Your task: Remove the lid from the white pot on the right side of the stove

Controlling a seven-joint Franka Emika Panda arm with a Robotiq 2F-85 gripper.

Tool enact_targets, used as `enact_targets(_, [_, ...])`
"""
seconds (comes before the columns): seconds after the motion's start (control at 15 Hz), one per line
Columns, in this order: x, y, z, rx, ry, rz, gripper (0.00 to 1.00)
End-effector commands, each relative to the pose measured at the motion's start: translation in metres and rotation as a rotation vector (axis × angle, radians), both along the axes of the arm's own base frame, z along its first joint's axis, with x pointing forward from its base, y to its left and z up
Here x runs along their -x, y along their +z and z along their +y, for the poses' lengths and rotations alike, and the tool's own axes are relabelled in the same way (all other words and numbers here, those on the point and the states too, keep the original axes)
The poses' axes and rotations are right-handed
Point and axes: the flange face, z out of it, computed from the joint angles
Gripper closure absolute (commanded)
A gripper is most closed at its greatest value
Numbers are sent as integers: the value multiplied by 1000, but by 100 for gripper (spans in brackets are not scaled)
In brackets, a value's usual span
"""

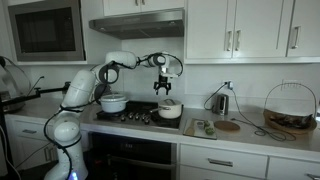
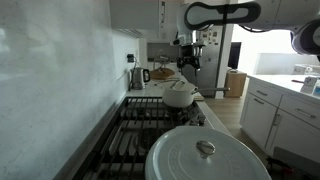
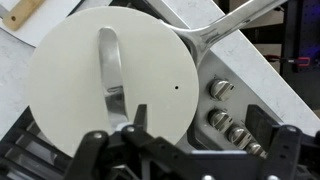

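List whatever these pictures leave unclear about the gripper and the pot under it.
- Gap between gripper and lid handle: not readable from any view.
- What the white pot holds: covered by its lid in the wrist view.

Home kitchen: stove (image 1: 140, 115), cabinets (image 1: 235, 28), microwave (image 1: 45, 30)

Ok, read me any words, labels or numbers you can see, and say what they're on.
No text can be read.
Knobs: any markings are too blurred to read.
Microwave: too small to read.
Lid: plain white, no text.
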Motion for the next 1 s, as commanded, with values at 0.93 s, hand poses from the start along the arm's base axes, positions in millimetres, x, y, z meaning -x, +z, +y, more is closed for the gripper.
enact_targets(0.93, [-57,-32,-10,-58,91,-21,0])
